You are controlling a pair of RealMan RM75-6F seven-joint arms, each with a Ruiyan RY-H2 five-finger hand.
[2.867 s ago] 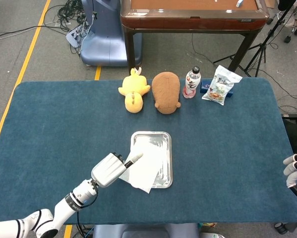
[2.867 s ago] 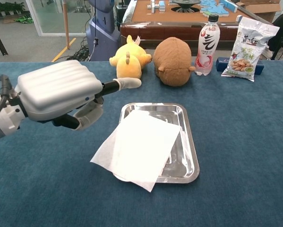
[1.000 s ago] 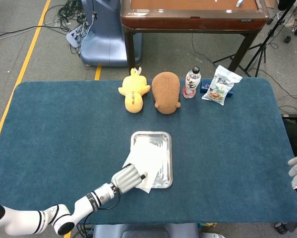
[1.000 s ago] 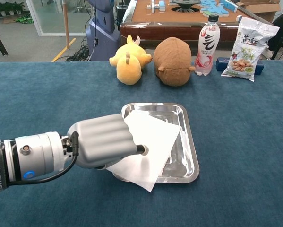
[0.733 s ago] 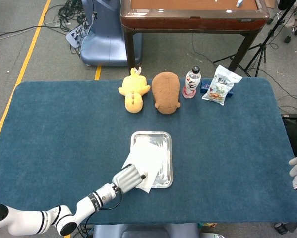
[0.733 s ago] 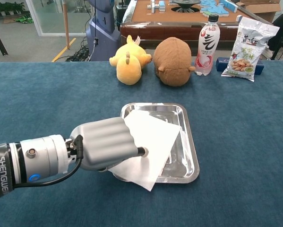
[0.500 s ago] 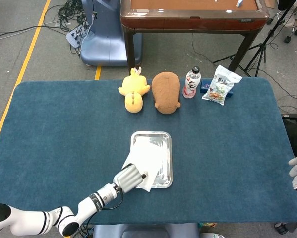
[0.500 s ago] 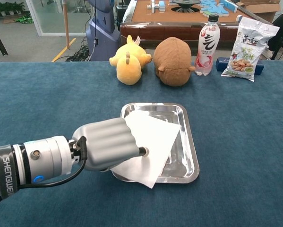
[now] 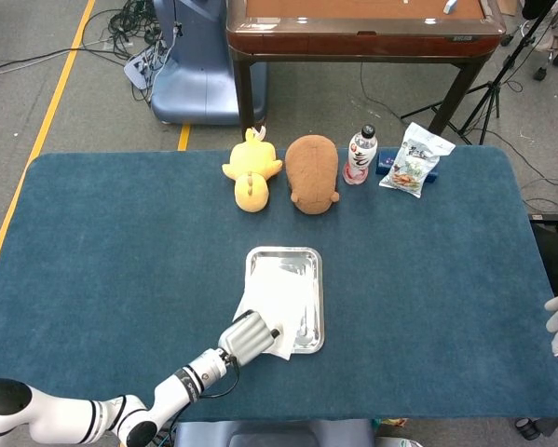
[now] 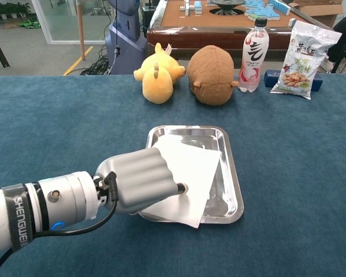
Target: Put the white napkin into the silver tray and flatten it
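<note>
Left robot hand [image 10: 141,180] fingers curled, pressing white napkin [image 10: 187,167] at silver tray [image 10: 230,173] 7 o'clock corner. Napkin looks thin, limp, slides easily; pinch overhanging near edge.

White napkin [image 10: 187,167], silver tray [image 10: 233,173], blue table [image 10: 57,127], yellow plush [image 10: 156,72], brown plush [image 10: 212,75].

Bare table [image 9: 428,279] lies right of the tray [image 9: 317,307]; toys [image 9: 313,172] crowd behind.

left hand [image 10: 139,180] on white napkin [image 10: 187,167], silver tray [image 10: 233,190]
</note>
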